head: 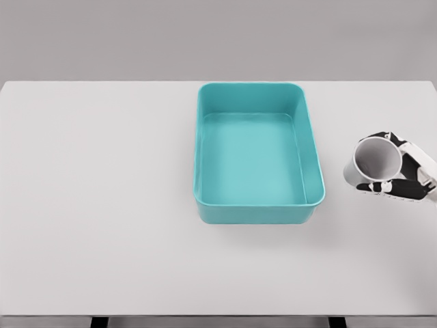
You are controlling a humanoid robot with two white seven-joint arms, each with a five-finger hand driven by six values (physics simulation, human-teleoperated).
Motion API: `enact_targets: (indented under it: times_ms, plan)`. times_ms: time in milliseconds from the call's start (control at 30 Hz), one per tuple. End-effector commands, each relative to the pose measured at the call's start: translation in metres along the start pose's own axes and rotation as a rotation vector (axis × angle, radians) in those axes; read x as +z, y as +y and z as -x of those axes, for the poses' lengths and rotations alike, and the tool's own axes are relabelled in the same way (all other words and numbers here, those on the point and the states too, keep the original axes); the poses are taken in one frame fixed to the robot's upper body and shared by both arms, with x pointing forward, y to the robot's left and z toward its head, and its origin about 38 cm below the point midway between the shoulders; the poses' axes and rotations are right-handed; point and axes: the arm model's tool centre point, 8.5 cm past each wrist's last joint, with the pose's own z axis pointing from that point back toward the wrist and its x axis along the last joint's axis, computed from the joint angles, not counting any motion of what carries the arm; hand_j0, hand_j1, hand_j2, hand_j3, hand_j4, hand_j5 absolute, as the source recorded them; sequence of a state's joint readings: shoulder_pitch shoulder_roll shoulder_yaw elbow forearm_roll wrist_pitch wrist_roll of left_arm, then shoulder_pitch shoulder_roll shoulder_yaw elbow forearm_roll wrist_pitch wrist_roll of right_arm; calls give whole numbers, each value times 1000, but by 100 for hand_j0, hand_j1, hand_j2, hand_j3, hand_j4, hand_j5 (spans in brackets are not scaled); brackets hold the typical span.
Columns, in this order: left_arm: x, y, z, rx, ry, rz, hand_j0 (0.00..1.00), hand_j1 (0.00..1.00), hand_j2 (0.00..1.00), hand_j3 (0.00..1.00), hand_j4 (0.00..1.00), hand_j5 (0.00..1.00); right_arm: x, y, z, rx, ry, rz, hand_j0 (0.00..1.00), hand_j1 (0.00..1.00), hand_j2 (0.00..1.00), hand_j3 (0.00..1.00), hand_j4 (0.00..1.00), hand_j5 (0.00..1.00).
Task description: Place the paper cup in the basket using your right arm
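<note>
Right hand (403, 171) grips paper cup (374, 162) beside basket (311, 147).

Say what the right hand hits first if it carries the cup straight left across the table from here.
Likely the right wall of the teal basket. The right hand, shut on the paper cup, has bare table between. Its height is unclear; if high enough, it clears the rim.

No readable text — no labels, numbers, signs.

Smooth glossy teal plastic basket (311, 147), matt white paper cup (374, 162), matt white table (102, 205)
</note>
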State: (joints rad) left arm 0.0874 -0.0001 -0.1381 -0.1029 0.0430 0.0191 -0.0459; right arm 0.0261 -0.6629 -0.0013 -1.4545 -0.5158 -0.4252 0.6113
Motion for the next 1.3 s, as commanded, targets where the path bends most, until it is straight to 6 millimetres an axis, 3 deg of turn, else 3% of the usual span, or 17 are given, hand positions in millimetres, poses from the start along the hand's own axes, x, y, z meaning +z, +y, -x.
enact_targets:
  times_ms: [0, 133, 367, 633, 967, 1267]
  plan:
    - [0, 0, 0, 0, -1, 0, 100, 100, 100, 100, 100, 100, 0, -1, -2, 4, -12, 1, 43, 43, 43, 43, 43, 43]
    - [0, 0, 0, 0, -1, 0, 100, 100, 100, 100, 100, 100, -12, -6, -14, 61, -50, -10, 43, 43, 43, 43, 43, 43]
    - [0, 0, 0, 0, 1, 0, 100, 100, 100, 100, 100, 100, -46, -10, -55, 194, -150, -54, 43, 43, 43, 43, 43, 43]
    - [0, 0, 0, 0, -1, 0, 100, 100, 100, 100, 100, 100, -76, -9, -70, 276, -187, -76, 43, 43, 43, 43, 43, 43]
    - [0, 0, 0, 0, -1, 0, 100, 100, 100, 100, 100, 100, -135, 26, -84, 341, -255, -140, 43, 43, 43, 43, 43, 43]
    - [0, 0, 0, 0, 1, 0, 100, 100, 100, 100, 100, 100, -167, 44, -97, 451, -253, -236, 43, 43, 43, 43, 43, 43]
